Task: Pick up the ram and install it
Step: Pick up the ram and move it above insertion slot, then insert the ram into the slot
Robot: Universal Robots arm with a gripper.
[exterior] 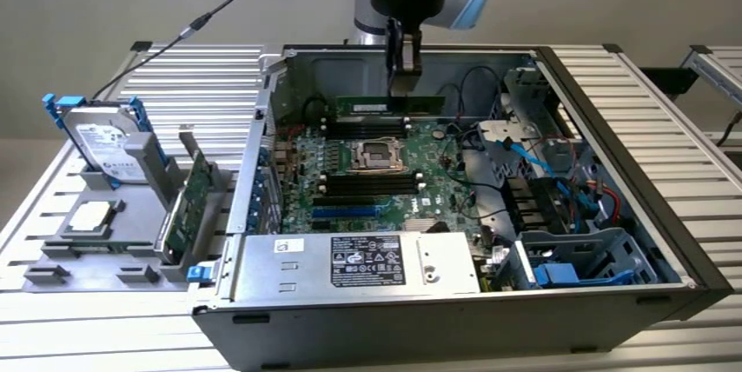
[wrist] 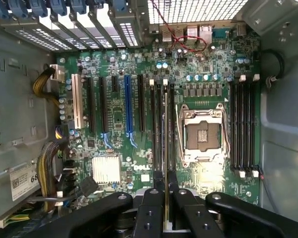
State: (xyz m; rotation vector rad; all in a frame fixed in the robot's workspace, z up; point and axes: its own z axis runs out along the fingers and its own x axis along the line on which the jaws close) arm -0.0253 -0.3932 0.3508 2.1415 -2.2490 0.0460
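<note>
Ram (exterior: 388,104) hangs edge-down, clamped in the jaws of the gripper (exterior: 402,78), aligned over the memory slots (wrist: 157,124) beside the CPU socket (wrist: 202,134) for seating.

Soft, even light fills the exterior view, and the bench (exterior: 649,85) slats shine pale grey with no hard shadows. Inside the case (exterior: 638,172) it is dimmer. The far wall at twelve o'clock sits in shade beneath the tool (exterior: 404,89), and the black side wall at three o'clock reads flat and dark. The power supply casing (exterior: 367,261) at six o'clock is the brightest patch there.

In the wrist view the vent grille (wrist: 193,10) blows out to white. A warm glare lies on the motherboard (wrist: 223,191) just beside the CPU socket (wrist: 202,134), and the heatsink (wrist: 107,168) gleams. The tool's fingers (wrist: 151,208) are near-black silhouettes around the ram (wrist: 165,124), whose edge catches a thin pale line.
</note>
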